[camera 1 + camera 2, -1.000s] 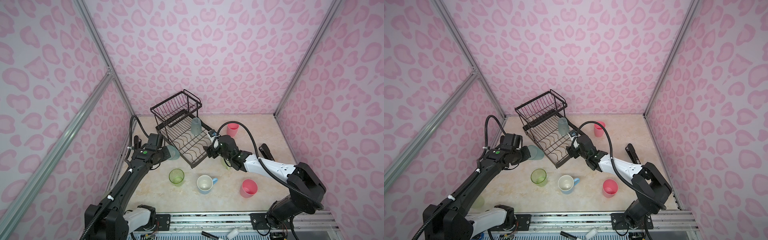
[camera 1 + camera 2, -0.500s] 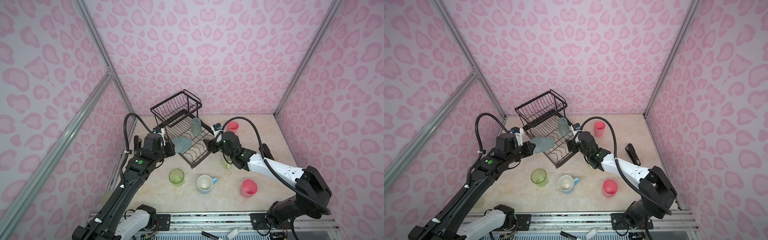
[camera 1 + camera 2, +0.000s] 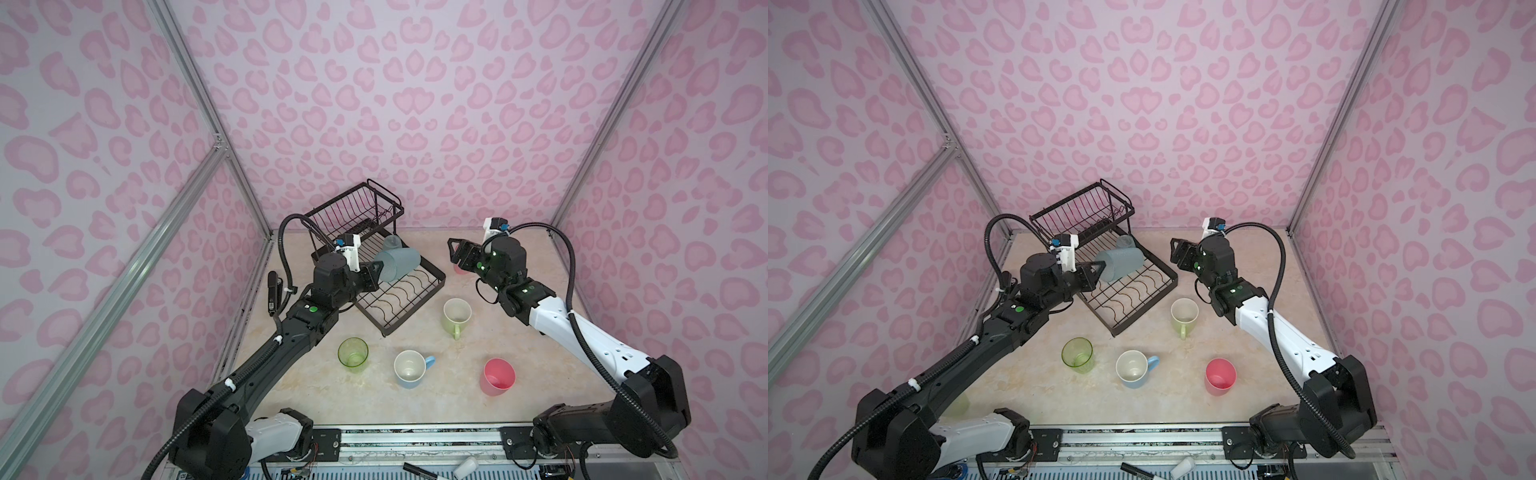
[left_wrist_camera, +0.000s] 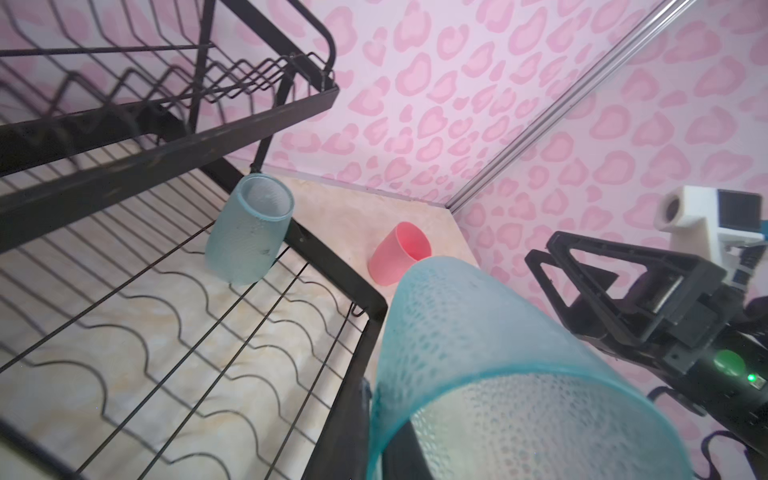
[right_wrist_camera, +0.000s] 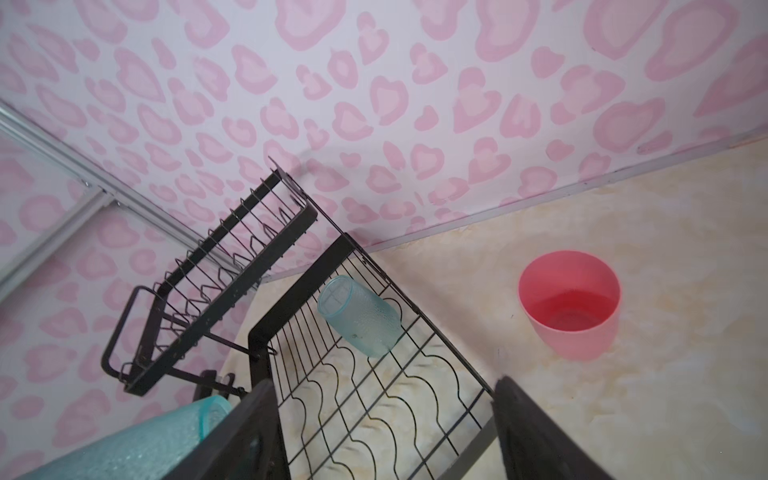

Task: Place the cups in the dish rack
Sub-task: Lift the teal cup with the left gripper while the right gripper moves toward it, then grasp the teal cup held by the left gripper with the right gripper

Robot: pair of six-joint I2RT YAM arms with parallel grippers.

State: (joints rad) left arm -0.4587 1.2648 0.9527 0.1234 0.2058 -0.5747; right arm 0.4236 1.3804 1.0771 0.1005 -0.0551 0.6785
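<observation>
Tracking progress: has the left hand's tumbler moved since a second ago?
Yes. The tumbler went from left of the dish rack to over its lower tray.

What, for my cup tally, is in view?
dish rack: one, black, back left
rack tumbler: one, blue-grey, lower tray
held tumbler: one, blue-grey, over tray
far cup: one, pink, by right gripper
near cup: one, pink, front right
green tumbler: one, translucent, front left
obscured cup: one, pale green, by left arm
lime mug: one, beside rack
light-blue mug: one, front centre
marker: one, black, front rail
left gripper: shut on held tumbler
right gripper: open
</observation>
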